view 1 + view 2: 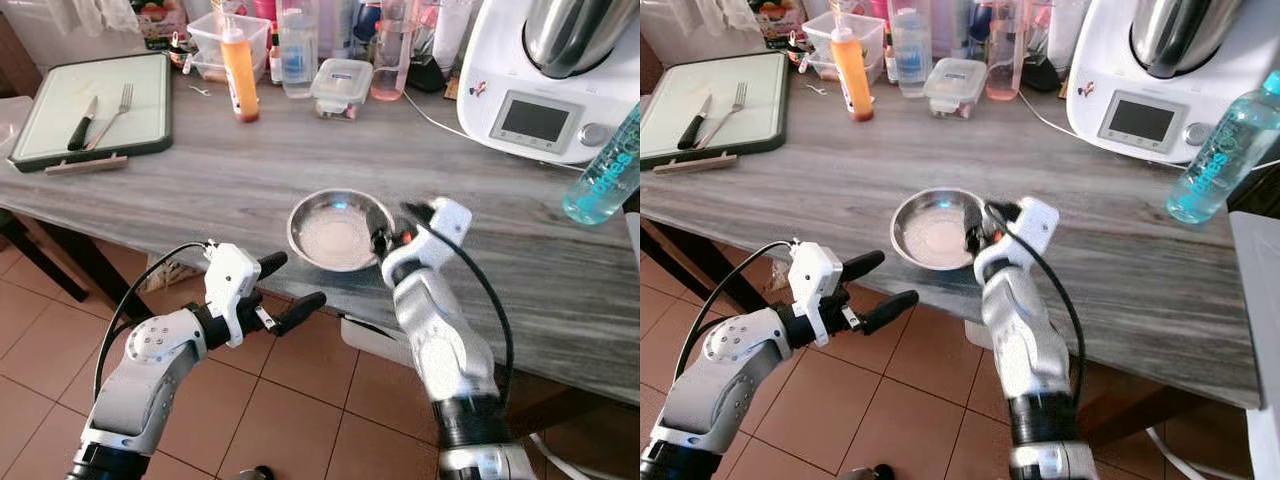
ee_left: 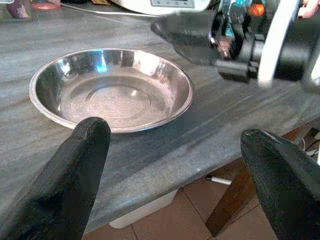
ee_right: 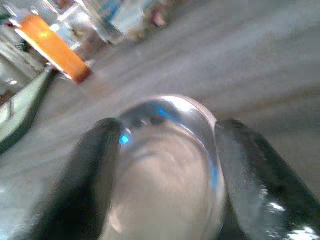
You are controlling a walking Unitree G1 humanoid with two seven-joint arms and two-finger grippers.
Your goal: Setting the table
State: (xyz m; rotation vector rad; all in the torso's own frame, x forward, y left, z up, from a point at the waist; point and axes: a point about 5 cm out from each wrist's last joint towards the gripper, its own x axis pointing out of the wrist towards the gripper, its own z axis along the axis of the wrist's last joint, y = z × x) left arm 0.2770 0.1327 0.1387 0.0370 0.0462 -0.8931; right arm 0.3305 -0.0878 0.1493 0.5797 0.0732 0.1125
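A shiny stainless-steel bowl [image 1: 340,230] with a polished, mirror-like rim sits on a matt grey desk [image 1: 250,170] with a streaked, wood-grain look. The left tool [image 1: 283,292] and right tool [image 1: 977,228] have smooth black fingers on glossy white and silver casings. At ten o'clock from the bowl lies a metal fork [image 1: 113,113] on a pale board [image 1: 60,100]. The floor [image 1: 300,400] is matt terracotta tile.

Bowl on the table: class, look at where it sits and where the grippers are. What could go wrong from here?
1. The bowl sits close to the table edge; a nudge from the right gripper at its rim could tip it to the floor.
2. The rim is thin, shiny metal, so it may slip from the fingers.
3. The left gripper hangs open just off the table edge and may knock it if lowered.
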